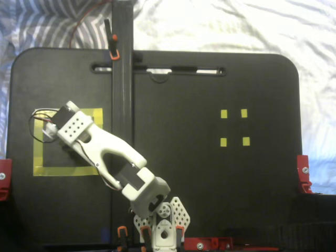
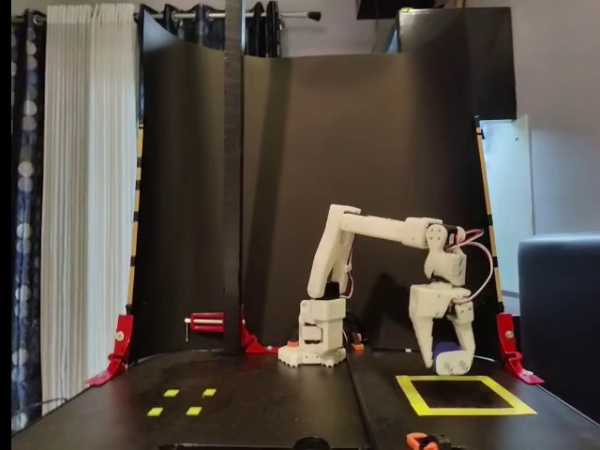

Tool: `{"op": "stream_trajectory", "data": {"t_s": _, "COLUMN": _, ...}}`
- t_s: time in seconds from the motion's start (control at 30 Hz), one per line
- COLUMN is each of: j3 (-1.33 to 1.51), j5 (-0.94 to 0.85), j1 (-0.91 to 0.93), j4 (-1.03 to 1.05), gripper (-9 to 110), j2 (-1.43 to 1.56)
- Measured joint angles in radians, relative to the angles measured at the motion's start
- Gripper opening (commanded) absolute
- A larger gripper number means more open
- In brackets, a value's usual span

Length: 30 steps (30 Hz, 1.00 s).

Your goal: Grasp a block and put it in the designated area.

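In a fixed view from the front, my gripper [image 2: 451, 366] points straight down and is shut on the small navy-blue block [image 2: 449, 353], held between its white fingers. It hangs at the far edge of the square of yellow tape [image 2: 466, 410], low over the black surface; I cannot tell whether it touches. In a fixed view from above, the white arm [image 1: 107, 147] reaches left over the yellow tape square [image 1: 38, 149]. Its wrist [image 1: 73, 126] hides the fingers and the block there.
Four tiny yellow markers [image 1: 234, 127] lie on the other half of the black board and show in the front view too [image 2: 181, 401]. A black upright post [image 1: 122, 79] stands behind the arm. Red clamps [image 1: 303, 173] grip the board's edges.
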Motion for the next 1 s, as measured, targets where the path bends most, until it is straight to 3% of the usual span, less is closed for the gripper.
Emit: {"op": "stream_trajectory", "data": {"t_s": 1.0, "j3": 0.011, "j5": -0.002, "j1": 0.015, "j4": -0.075, "gripper": 24, "j2": -0.144}}
